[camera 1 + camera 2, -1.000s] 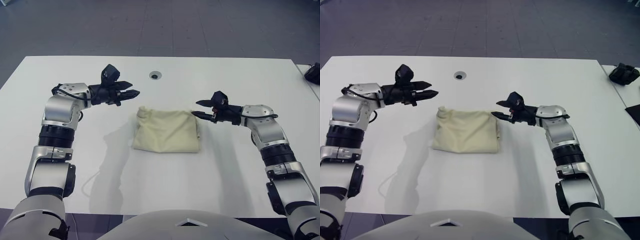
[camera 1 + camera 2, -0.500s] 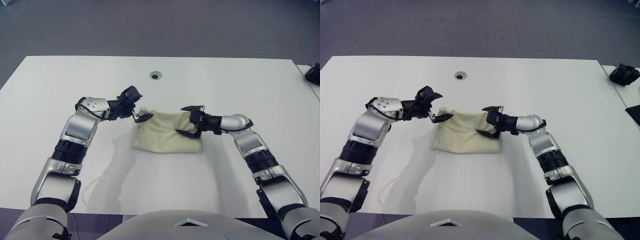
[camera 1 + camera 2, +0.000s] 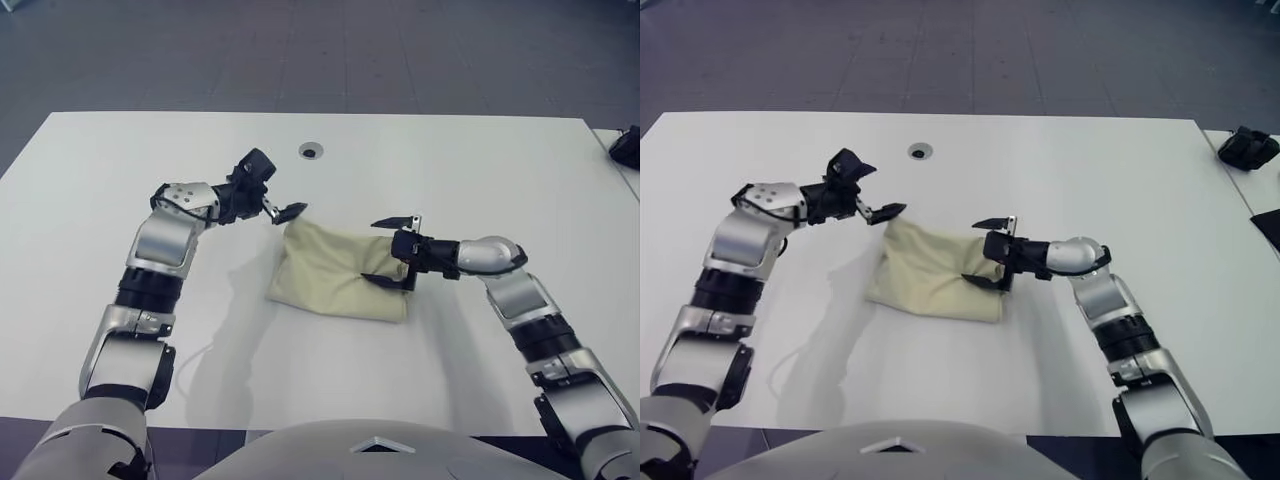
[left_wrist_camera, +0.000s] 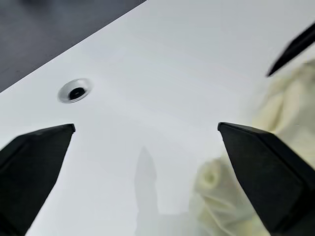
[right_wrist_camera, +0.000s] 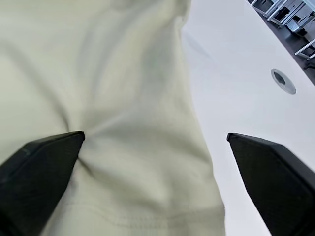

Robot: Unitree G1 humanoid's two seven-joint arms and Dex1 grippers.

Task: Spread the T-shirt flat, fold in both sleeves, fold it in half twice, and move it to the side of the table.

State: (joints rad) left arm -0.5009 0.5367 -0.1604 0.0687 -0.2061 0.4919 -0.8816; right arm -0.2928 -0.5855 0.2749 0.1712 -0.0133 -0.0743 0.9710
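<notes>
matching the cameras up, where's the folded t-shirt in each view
Left eye view: T-shirt at table centre, nearer than the table hole.
Right eye view: same spot, shifted slightly left.
Left wrist view: cream cloth just beside the left gripper.
Right wrist view: cloth directly beneath the right gripper.
Shared landmark: the table hole.

No words, numbers or signs can be read here. The T-shirt (image 3: 335, 280) is plain pale yellow cloth, and the table (image 3: 450, 160) is plain white.
</notes>
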